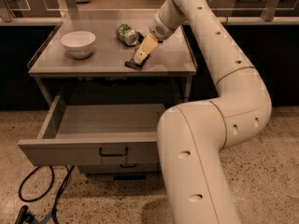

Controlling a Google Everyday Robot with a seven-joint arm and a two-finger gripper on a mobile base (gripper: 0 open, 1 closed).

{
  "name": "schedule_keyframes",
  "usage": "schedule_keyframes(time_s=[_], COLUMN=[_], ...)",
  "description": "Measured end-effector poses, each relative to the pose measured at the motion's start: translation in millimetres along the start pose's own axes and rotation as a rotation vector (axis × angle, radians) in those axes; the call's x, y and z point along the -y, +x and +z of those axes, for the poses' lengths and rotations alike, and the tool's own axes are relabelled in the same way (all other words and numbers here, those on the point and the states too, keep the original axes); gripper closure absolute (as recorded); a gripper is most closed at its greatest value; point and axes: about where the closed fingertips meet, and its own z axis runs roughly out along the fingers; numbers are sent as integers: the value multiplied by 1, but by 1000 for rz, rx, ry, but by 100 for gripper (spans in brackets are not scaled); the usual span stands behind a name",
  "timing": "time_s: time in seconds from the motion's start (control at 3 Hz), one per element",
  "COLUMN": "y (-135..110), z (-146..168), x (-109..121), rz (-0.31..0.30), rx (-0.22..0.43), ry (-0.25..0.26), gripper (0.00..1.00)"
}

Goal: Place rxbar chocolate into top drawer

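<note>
The rxbar chocolate [132, 64], a small dark flat bar, lies on the grey tabletop [103, 55] near its front edge, right of centre. My gripper [141, 53] comes down from the back right, and its tip is right at the bar's middle, over it or touching it. The top drawer [88, 149] stands pulled open below the tabletop, with its grey inside showing and a dark bar handle [113, 151] on its front.
A white bowl [78, 43] stands at the table's left. A green can [125, 33] lies on its side behind the gripper. My arm [201, 162] fills the right foreground beside the drawer. A lower drawer [122, 166] shows under the open one. Black cables [37, 195] lie on the floor.
</note>
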Motion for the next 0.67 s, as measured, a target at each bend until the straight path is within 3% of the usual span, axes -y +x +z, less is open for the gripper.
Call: schedule_keyframes(time_s=[0.33, 0.67], y=[17, 17], z=[44, 44], x=[-12, -12], rz=[-50, -50], rx=[43, 43], ry=[-97, -97], gripper=[0, 0])
